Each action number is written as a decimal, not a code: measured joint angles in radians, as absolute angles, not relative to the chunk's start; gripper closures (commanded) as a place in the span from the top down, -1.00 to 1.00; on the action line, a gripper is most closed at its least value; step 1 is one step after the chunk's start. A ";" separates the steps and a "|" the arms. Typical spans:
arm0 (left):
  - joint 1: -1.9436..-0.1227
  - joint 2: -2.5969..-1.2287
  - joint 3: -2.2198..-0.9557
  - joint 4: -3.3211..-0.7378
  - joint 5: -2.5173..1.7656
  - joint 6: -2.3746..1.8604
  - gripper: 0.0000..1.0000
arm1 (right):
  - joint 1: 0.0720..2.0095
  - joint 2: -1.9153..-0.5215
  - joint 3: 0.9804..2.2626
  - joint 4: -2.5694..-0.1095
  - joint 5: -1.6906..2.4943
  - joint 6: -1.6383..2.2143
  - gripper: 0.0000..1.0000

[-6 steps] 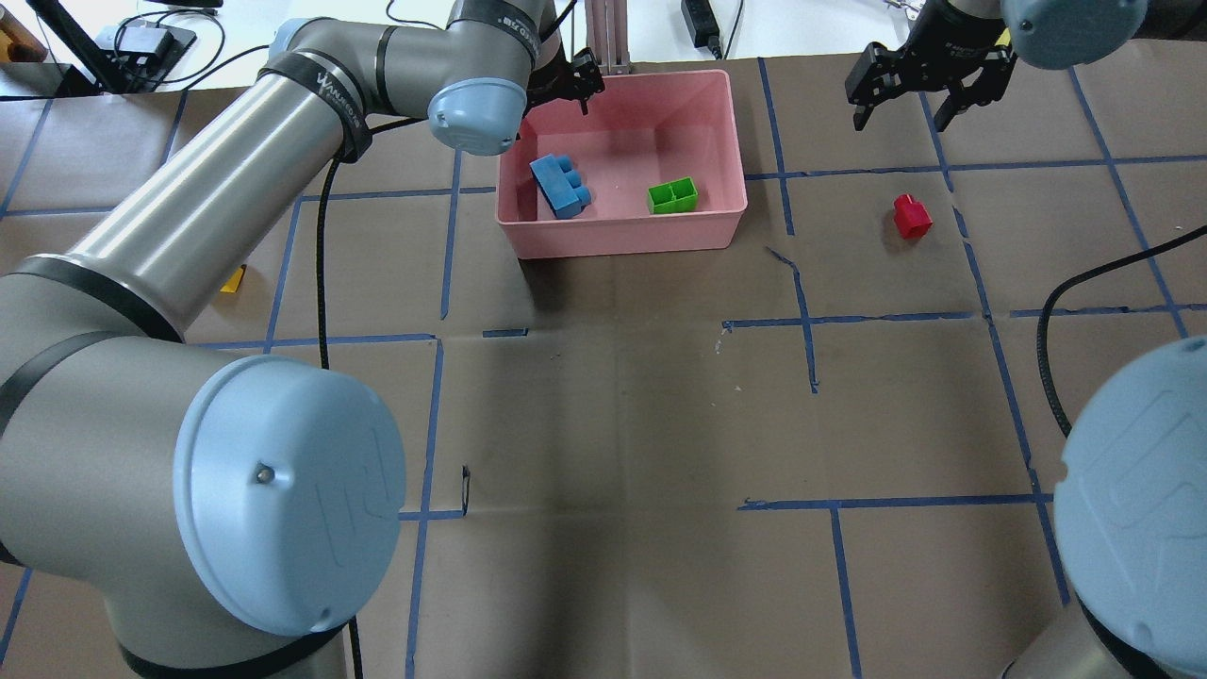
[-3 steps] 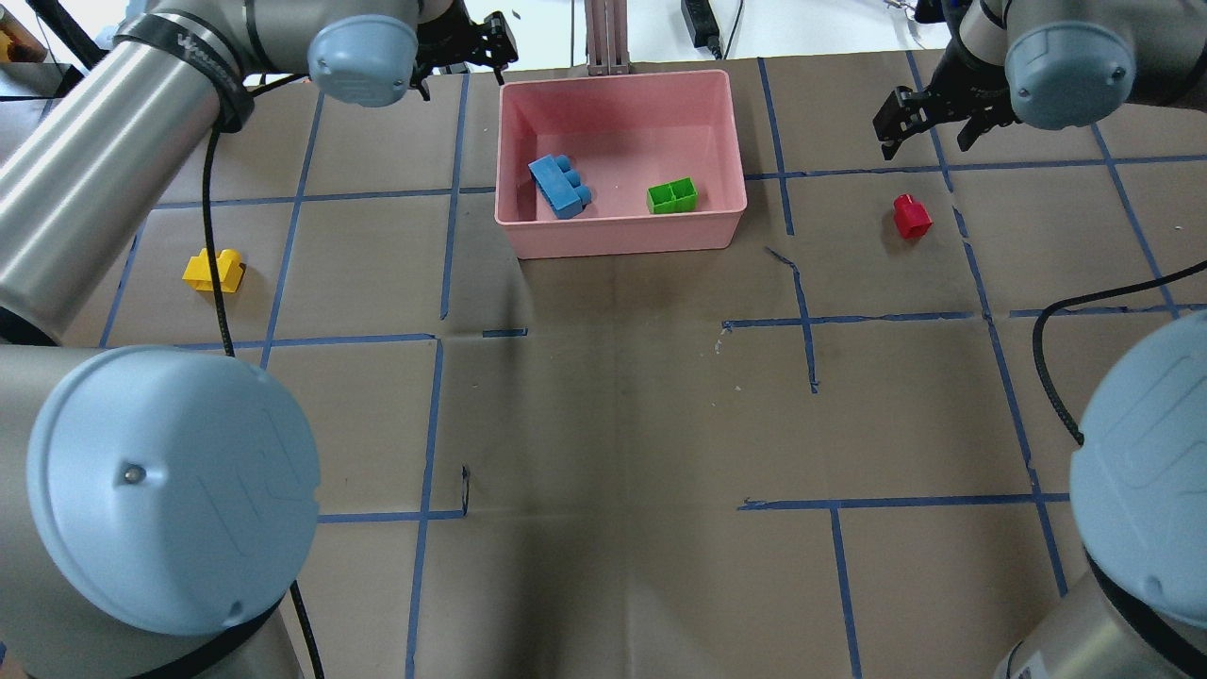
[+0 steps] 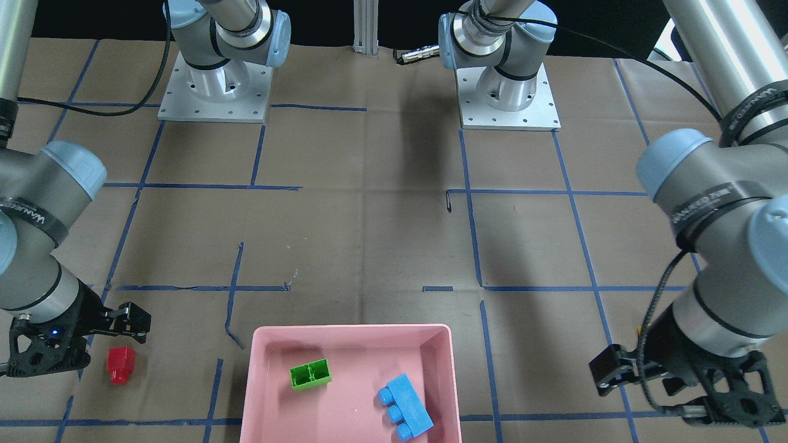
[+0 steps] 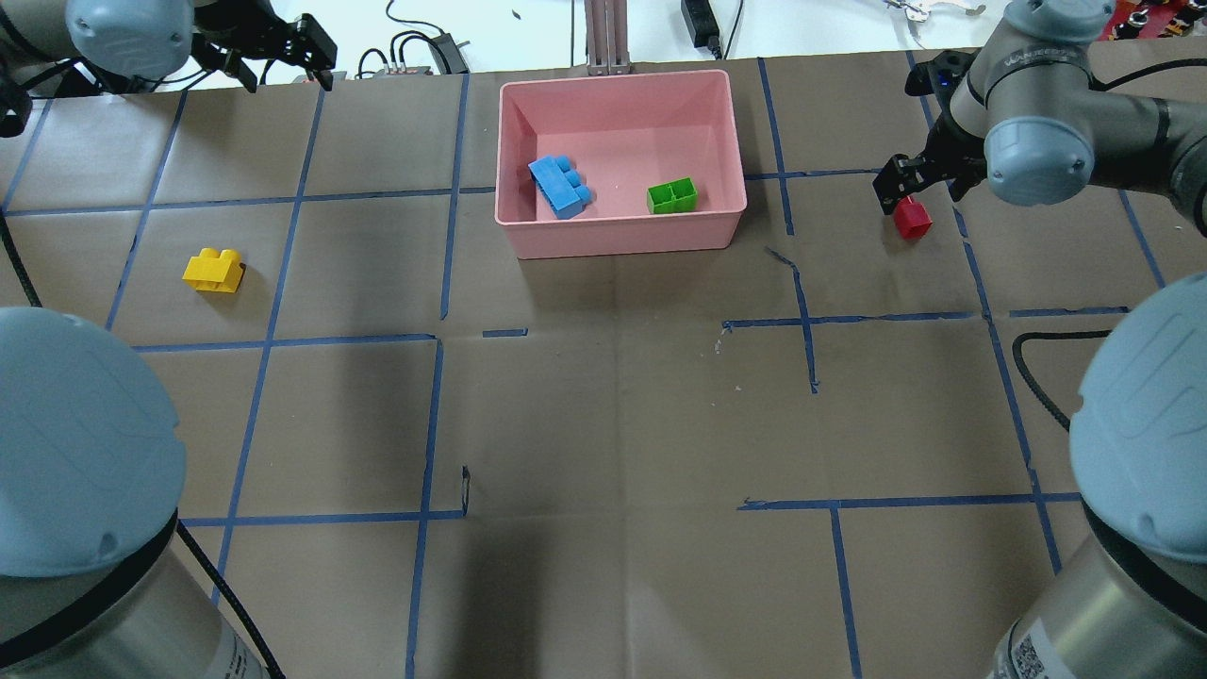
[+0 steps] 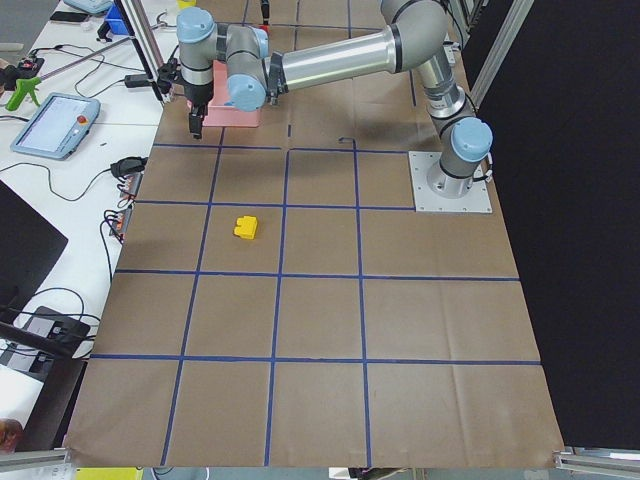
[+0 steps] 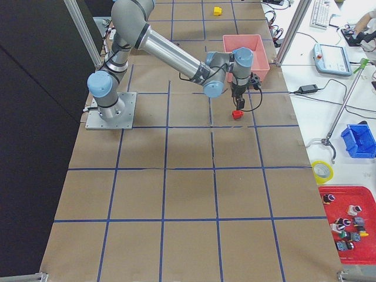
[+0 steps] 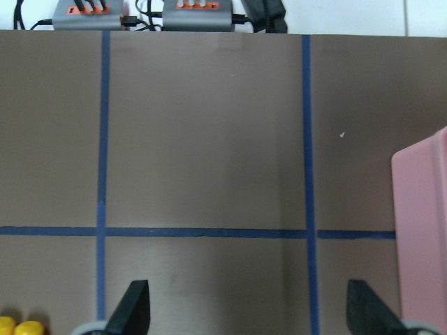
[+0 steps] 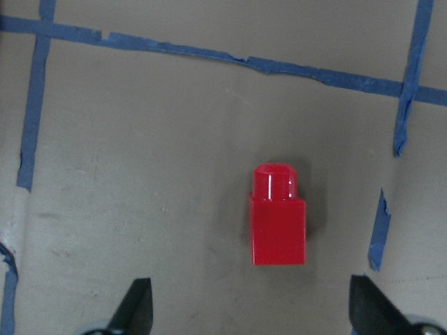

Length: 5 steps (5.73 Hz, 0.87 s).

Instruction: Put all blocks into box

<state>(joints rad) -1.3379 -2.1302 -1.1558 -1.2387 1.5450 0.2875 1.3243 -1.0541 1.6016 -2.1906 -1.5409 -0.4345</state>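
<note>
The pink box [image 4: 622, 238] stands at the far middle of the table and holds the blue brick [image 4: 560, 187] and the green brick [image 4: 672, 196]; it also shows in the front view [image 3: 258, 369]. The red brick [image 4: 912, 218] lies on the paper to its right. My right gripper [image 4: 919, 189] is open just above it; in the right wrist view the red brick [image 8: 278, 216] sits ahead of the gap between the fingers [image 8: 136, 307]. The yellow brick [image 4: 214, 271] lies far left. My left gripper [image 4: 288, 83] is open and empty at the far left edge, apart from the yellow brick.
Cables and power units [image 4: 415, 47] lie beyond the table's far edge, next to an aluminium post [image 4: 603, 38] behind the box. Both arm bases [image 3: 215, 92] stand at the robot's side of the table. Blue tape lines cross the brown paper.
My left arm has swung from over the box out to the far left edge, uncovering the yellow brick. My right gripper has moved nearer and down onto the red brick.
</note>
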 measured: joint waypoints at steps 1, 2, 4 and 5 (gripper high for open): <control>-1.264 -2.128 -1.162 -1.270 1.543 0.393 0.97 | 1.315 -1.040 1.611 -2.205 -1.541 -0.473 0.99; -1.202 -2.128 -1.181 -1.289 1.541 0.503 0.97 | 1.311 -1.028 1.615 -2.215 -1.541 -0.484 0.99; -1.114 -2.130 -1.221 -1.294 1.529 0.649 0.97 | 1.310 -0.990 1.606 -2.241 -1.541 -0.479 0.99; -1.101 -2.130 -1.227 -1.290 1.521 0.615 0.98 | 1.310 -0.964 1.588 -2.249 -1.540 -0.477 0.93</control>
<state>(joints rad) -1.1006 -2.1302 -1.2275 -1.2900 1.5213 0.6148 1.3100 -0.9643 1.5884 -2.2488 -1.5400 -0.4766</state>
